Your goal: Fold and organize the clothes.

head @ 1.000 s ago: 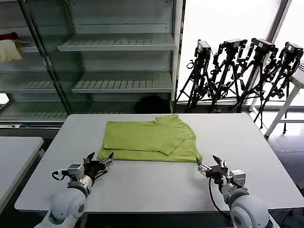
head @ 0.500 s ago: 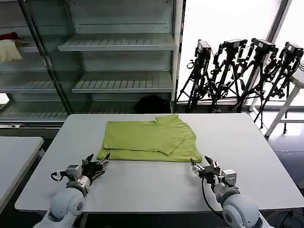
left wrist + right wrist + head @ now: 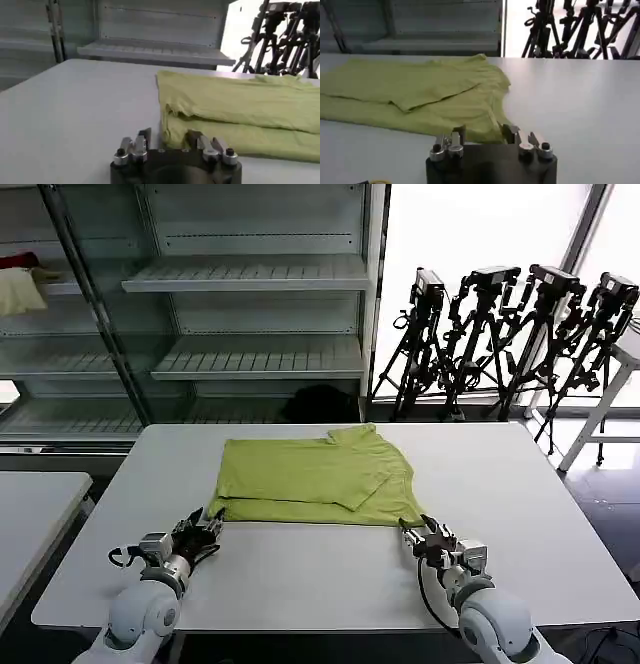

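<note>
Left tool (image 3: 208, 522) low over worktop (image 3: 520, 474), fingers half shut and closing, tips at near left corner of T-shirt (image 3: 312, 480); contact with cloth cannot be told. Right tool (image 3: 412, 536) likewise low, fingers half shut and closing, tips at near right corner of same hem. T-shirt lime yellow-green, lying flat mid-worktop, folded over on itself with one layer doubled across the top. Left wrist view: folded edge (image 3: 167, 117) just ahead of fingers (image 3: 142, 141). Right wrist view: hem (image 3: 480, 131) between the closing fingers (image 3: 510, 132).
</note>
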Robot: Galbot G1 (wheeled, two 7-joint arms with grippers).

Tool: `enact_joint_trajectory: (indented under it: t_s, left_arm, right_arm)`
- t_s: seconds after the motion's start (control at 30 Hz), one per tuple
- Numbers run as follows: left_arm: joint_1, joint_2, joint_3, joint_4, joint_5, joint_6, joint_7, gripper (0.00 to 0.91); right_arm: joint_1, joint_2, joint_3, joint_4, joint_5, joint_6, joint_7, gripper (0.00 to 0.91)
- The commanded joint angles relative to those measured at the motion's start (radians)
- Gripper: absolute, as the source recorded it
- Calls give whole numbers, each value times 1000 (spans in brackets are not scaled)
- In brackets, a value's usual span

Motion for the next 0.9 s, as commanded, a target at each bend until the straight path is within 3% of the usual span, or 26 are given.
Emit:
enact_joint_trajectory:
  t_s: [0.03, 0.07, 0.27, 0.5, 0.9]
  left_arm:
    - [5, -7, 9, 4, 6, -2, 8, 30]
    - [6, -7, 10, 3, 9, -3, 11, 20]
    - [9, -3, 19, -20, 25, -15, 26, 20]
    - [8, 8, 22, -37, 37, -30, 19, 10]
    - [132, 85, 18, -225, 26, 38, -93, 10]
  right_arm:
    - [9, 5, -8, -26, -4, 2, 1, 302]
    - [9, 5, -8, -24, -4, 2, 1, 222]
    - [9, 4, -8, -15, -5, 4, 4, 0]
    - [1, -7, 4, 14, -5, 6, 6, 0]
    - [-160, -182, 109, 225, 58, -26, 1, 0]
